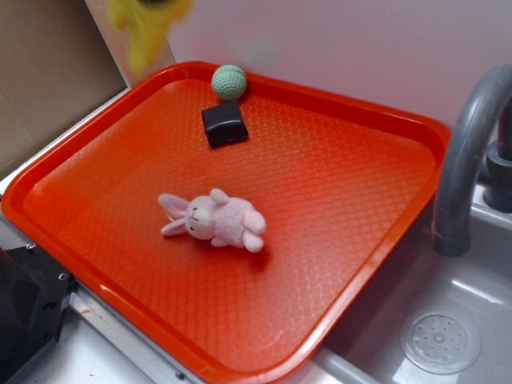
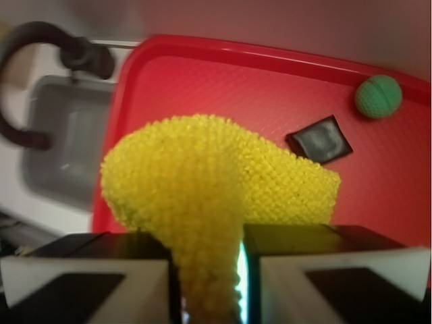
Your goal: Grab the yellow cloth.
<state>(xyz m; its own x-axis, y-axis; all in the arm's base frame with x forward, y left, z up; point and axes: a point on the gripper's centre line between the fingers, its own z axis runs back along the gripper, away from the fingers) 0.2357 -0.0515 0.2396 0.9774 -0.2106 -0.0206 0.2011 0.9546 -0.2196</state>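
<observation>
A bright yellow terry-like cloth (image 2: 202, 196) hangs bunched between the two fingers of the robot's gripper (image 2: 209, 283), seen from the wrist camera, with the black-and-white fingers (image 2: 88, 277) pressed in on a narrow neck of the fabric while the rest of it billows out ahead of them. The cloth is held in the air above a large orange-red plastic tray with a textured floor (image 1: 336, 184); in the exterior view only a blurred yellow scrap of it (image 1: 148, 24) shows at the upper left edge of the picture, over the tray's far left corner, and the gripper itself lies outside that view.

On the tray, a pale pink plush bunny (image 1: 214, 220) lies on its side near the middle, ears pointing to the left. Farther back, a small black square block (image 1: 224, 124) rests on the tray floor, and just behind it a mint-green knitted ball (image 1: 229, 82) sits against the far rim. The two appear close together, though whether they touch cannot be told.

To the right of the tray, a grey curved tap (image 1: 468, 152) rises over a grey sink basin (image 1: 472, 296) with a round perforated drain (image 1: 440, 342)
</observation>
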